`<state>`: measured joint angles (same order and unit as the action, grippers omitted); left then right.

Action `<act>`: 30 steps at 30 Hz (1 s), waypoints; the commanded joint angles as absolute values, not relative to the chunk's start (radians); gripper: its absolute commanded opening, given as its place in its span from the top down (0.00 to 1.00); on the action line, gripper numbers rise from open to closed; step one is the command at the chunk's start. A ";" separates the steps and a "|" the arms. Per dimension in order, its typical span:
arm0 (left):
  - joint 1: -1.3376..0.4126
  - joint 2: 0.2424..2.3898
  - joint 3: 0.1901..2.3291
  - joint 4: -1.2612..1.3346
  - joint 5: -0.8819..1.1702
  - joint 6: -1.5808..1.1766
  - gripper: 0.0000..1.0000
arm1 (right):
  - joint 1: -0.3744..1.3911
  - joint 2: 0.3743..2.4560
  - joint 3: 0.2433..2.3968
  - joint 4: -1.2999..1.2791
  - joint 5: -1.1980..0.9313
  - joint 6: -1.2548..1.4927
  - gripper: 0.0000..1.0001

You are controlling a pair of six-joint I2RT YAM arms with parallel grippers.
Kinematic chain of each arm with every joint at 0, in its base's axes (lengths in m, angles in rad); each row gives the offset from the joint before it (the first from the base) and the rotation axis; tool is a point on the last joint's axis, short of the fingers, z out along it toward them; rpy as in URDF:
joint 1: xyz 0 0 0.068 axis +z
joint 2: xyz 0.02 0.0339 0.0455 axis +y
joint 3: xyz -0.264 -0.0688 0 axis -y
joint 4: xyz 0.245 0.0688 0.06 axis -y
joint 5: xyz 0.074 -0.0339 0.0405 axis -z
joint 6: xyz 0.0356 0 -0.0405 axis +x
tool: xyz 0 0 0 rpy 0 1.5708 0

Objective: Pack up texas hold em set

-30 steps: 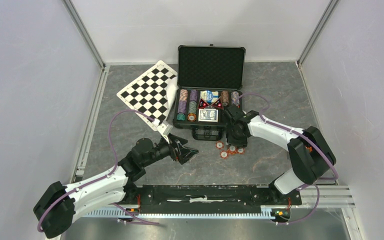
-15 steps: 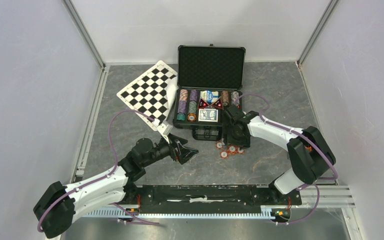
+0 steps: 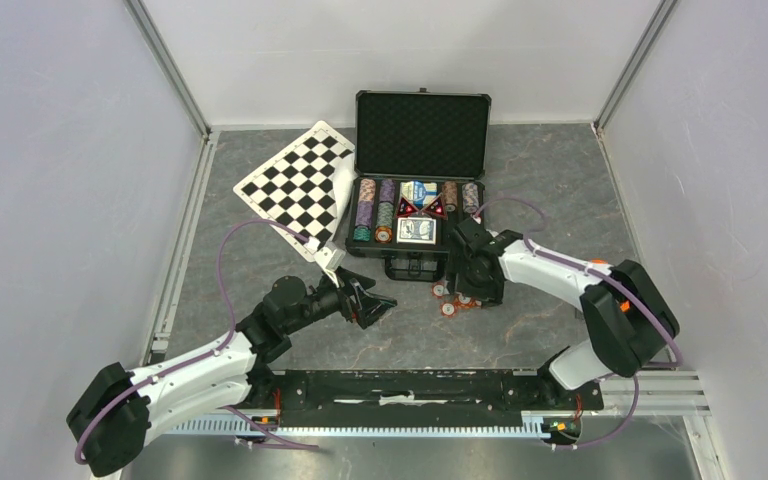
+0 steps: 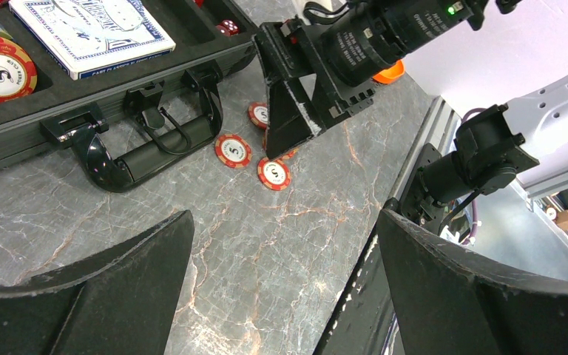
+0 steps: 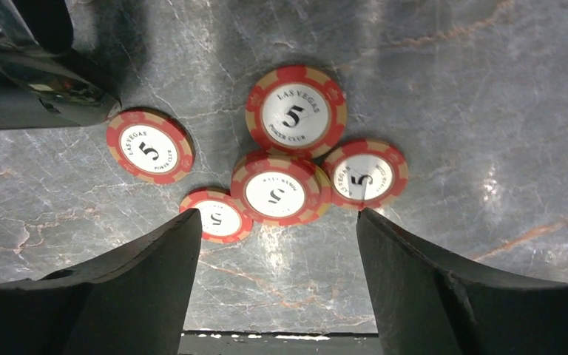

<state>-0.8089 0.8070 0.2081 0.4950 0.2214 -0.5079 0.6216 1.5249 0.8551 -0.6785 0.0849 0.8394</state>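
Observation:
The black case (image 3: 421,133) lies open at the back, its tray holding rows of striped chips (image 3: 365,212) and a blue card deck (image 3: 417,230). Several red "5" poker chips (image 5: 296,111) lie loose on the grey table just in front of the case handle (image 4: 155,151); one pair overlaps. My right gripper (image 5: 277,222) hangs over them, open, the chips just beyond its fingertips and none between them. My left gripper (image 4: 285,222) is open and empty, well above bare table to the left of the loose chips (image 4: 274,174). Red dice (image 4: 228,28) sit in the case.
A black-and-white checkered board (image 3: 296,184) lies at the case's left side. An orange object (image 4: 392,72) lies behind the right arm. The metal base rail (image 3: 400,388) runs along the near edge, and white walls close in the table.
My right gripper has opened wider and shifted slightly toward the loose chips in front of the case. The left arm has not moved.

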 commanded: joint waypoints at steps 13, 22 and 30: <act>-0.805 0.812 0.204 0.512 0.232 -0.486 0.00 | 0.625 1.199 0.755 -0.589 0.250 0.563 0.12; -0.826 0.973 0.266 0.504 0.257 -0.474 0.02 | 0.624 0.952 0.537 -0.447 0.163 0.502 0.24; -1.092 1.192 0.449 0.397 0.016 -0.560 0.25 | 0.589 0.814 0.384 -0.364 0.084 0.574 0.85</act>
